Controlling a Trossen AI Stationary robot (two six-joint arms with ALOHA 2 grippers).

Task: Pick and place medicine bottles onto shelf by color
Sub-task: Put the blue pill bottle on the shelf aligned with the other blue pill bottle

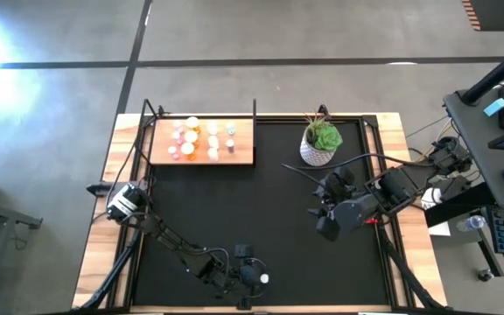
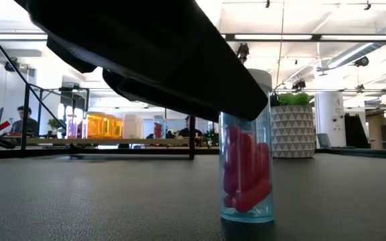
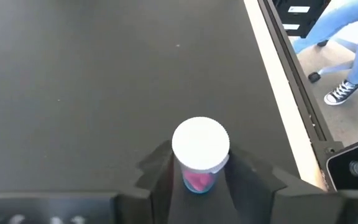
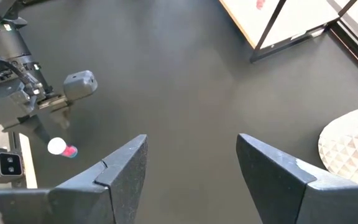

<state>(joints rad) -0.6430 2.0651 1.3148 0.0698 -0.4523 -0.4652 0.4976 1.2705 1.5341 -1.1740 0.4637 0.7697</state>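
One medicine bottle point(image 3: 199, 179) with a clear pale-blue body, pink capsules inside and a white cap point(image 1: 263, 279) stands upright on the black mat near the table's front edge. My left gripper point(image 3: 199, 186) is closed around it, slanting down. My right gripper point(image 4: 191, 146) hangs open above the mat's right part point(image 1: 326, 223), holding nothing. The shelf point(image 1: 245, 153), a light wooden board at the far left, carries several small bottles point(image 1: 191, 138) standing on their bases. My left gripper has the bottle's body point(image 3: 197, 182) between its two fingers point(image 3: 163, 180), just below the white cap, one finger on each side. The fingers slant down from the table's left. The bottle stands upright with its base point(image 2: 246, 217) on the mat. The cap hides the exact spots of contact.
A green plant in a white pot point(image 1: 320, 140) stands at the mat's far right. A thin black frame point(image 1: 254, 109) rises around the shelf. Bare mat point(image 1: 234, 201) lies between the bottle and the shelf. A person's legs point(image 3: 353, 37) show beyond the table's edge.
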